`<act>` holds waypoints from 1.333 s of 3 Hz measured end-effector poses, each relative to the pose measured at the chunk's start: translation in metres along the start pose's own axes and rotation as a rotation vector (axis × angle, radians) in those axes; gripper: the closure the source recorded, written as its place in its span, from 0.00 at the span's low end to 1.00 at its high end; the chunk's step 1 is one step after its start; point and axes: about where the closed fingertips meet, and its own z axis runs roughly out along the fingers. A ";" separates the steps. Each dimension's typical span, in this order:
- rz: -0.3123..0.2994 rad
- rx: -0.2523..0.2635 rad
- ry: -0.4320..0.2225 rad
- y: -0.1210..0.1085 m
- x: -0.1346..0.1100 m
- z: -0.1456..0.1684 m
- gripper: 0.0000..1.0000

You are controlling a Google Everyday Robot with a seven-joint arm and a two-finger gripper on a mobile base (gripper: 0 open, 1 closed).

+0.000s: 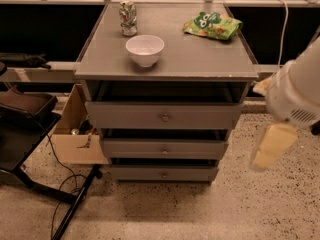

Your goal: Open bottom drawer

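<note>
The grey cabinet (200, 64) has three drawers stacked under its top. The bottom drawer (135, 174) is the lowest and slimmest grey front, just above the floor, with a small round metal knob (164, 174) at its centre. A dark gap shows above its front. My gripper (270, 146) hangs from the white arm (297, 91) at the right of the cabinet, level with the middle drawer (130, 148). It is apart from the cabinet and holds nothing that I can see.
On the cabinet top stand a white bowl (145, 49), a can (128, 18) and a green snack bag (212, 25). The top drawer (120, 115) has the tallest front. A cardboard box (75, 139), a black chair (22, 129) and floor cables (65, 184) are at the left.
</note>
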 end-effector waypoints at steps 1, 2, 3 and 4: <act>-0.008 -0.012 0.025 0.019 0.005 0.075 0.00; -0.028 -0.067 0.082 0.045 0.018 0.169 0.00; -0.054 -0.128 0.158 0.064 0.031 0.250 0.00; -0.055 -0.131 0.173 0.065 0.034 0.258 0.00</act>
